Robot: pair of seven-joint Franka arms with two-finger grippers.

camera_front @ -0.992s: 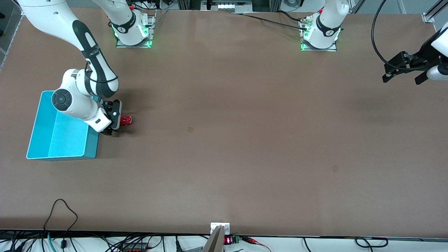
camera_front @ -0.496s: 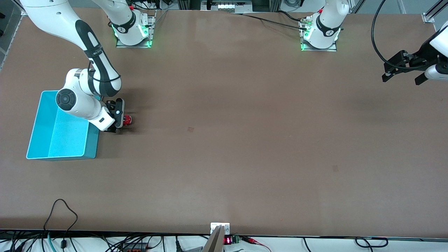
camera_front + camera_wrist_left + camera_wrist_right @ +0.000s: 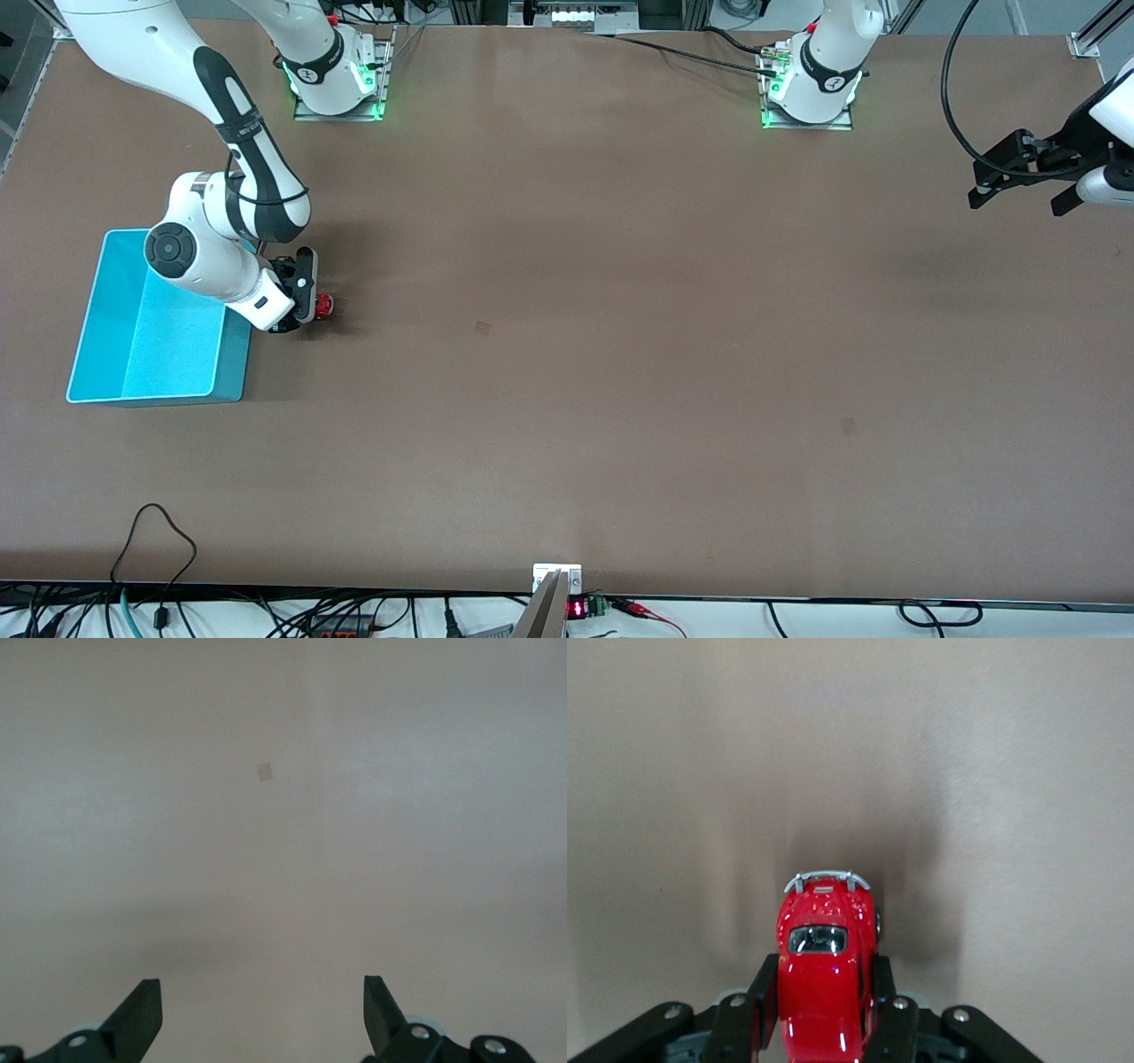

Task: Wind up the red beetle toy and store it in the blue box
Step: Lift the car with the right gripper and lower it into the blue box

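Note:
The red beetle toy (image 3: 322,306) is on the table just beside the blue box (image 3: 97,354), on the side toward the left arm's end. My right gripper (image 3: 306,306) is shut on the toy; in the right wrist view the black fingers (image 3: 764,992) press both sides of the glossy red body (image 3: 826,979), its silvery bumper pointing away. Most of the toy is hidden under the gripper in the front view. My left gripper (image 3: 1019,182) waits open and empty above the table's edge at the left arm's end; its wrist view shows only bare table between the fingertips (image 3: 142,1010).
The blue box stands at the right arm's end of the table with its floor showing. The right arm's elbow hangs over the box's corner. The two arm bases (image 3: 337,80) (image 3: 811,89) stand along the table's edge farthest from the front camera.
The right gripper has shifted slightly toward the left arm's end, while the toy has stayed where it was. The left arm has barely moved.

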